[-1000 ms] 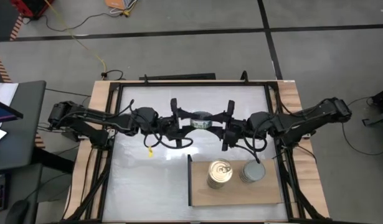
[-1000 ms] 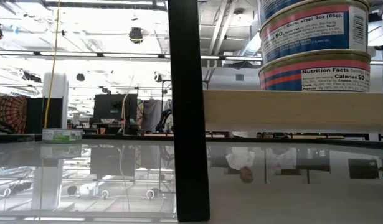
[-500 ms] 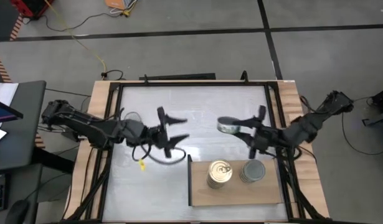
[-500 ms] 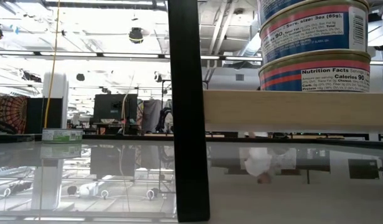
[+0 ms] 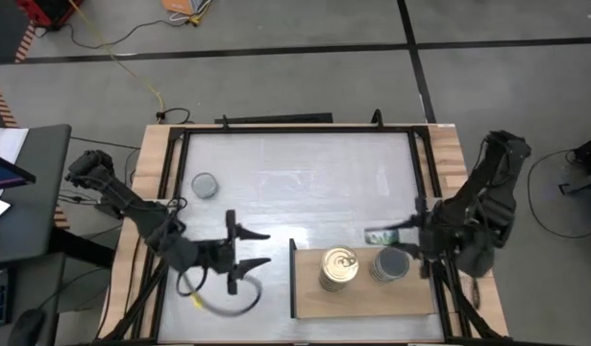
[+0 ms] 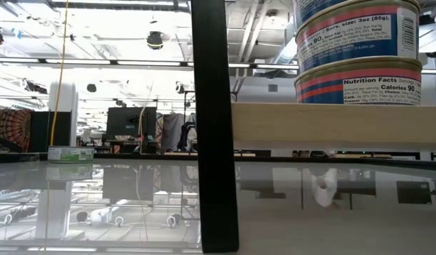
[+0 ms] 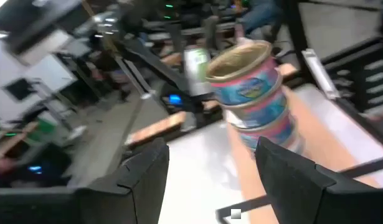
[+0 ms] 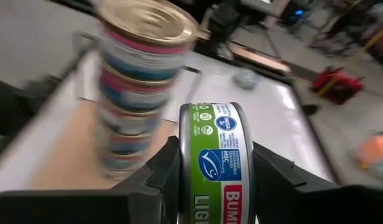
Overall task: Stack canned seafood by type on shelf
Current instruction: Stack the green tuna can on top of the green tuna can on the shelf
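Note:
My right gripper [image 5: 383, 235] is shut on a green-labelled tin [image 8: 216, 165], just beyond the far edge of the light-brown shelf board [image 5: 362, 300] and above the table. On the board stand a stack of gold-lidded tins [image 5: 339, 266] and a stack of silver-lidded tins [image 5: 391, 262]. The gold stack also shows in the right wrist view [image 8: 144, 81] and the left wrist view [image 7: 253, 87]. My left gripper [image 5: 252, 248] is open and empty, left of the board's dark edge. One tin [image 5: 206, 185] sits flat on the table at the far left. My right gripper pinches the green-labelled tin between its two fingers [image 8: 155, 180], one on each flat face, near the rim [image 8: 182, 163]. The fingers come about level from the table's right. The tin stands on edge, its label wall toward the wrist camera, lifted clear of the table.
The board's dark upright edge [image 6: 214, 127] stands close in the low view, with the board [image 6: 331, 124] and its tins [image 6: 359, 49] raised behind it. A green tin [image 6: 70, 153] shows far left there. Wooden side rails [image 5: 153, 192] and dark frame bars border the glossy table.
My right gripper has carried the green tin from the table's far middle toward the right and near edge, up to the shelf. My left gripper has let go of that tin and drawn back toward the left and near edge, open. The far-left tin has come into view.

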Robot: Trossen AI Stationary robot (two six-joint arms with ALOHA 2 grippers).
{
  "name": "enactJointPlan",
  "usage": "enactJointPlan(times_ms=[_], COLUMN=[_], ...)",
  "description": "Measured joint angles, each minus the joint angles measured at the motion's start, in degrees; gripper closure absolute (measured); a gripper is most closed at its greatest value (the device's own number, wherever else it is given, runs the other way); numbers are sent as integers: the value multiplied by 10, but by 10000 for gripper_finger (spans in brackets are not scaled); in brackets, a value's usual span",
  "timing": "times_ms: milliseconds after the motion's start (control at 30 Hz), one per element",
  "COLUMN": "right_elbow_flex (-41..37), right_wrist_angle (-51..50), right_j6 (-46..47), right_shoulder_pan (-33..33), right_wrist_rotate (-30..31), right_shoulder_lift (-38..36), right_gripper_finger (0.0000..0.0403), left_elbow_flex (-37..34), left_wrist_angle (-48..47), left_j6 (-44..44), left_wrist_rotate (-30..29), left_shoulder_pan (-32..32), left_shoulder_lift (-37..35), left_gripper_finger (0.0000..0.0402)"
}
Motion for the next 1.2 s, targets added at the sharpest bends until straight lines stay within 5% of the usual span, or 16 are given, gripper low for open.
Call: enactJointPlan(times_ms=[133, 533, 1000, 1200], right_elbow_flex=[0, 0, 1, 26], right_wrist_angle=[-10, -76, -112, -196], right_j6=[69, 71, -58, -15], right_shoulder_pan=[54, 110, 120, 152], right_wrist_rotate=[-23, -66, -57, -69], right_shoulder_lift=[-1, 23, 89, 90], right_gripper_finger=[231, 231, 231, 210], left_elbow_flex=[0, -1, -1, -1], left_wrist_angle=[10, 20, 103, 122], left_j6=[16, 5, -27, -81], left_wrist_rotate=[-40, 64, 57, 22], left_shoulder_pan=[-11, 36, 143, 141], left_shoulder_lift=[-2, 18, 85, 81], left_gripper_finger=[173, 173, 173, 173])
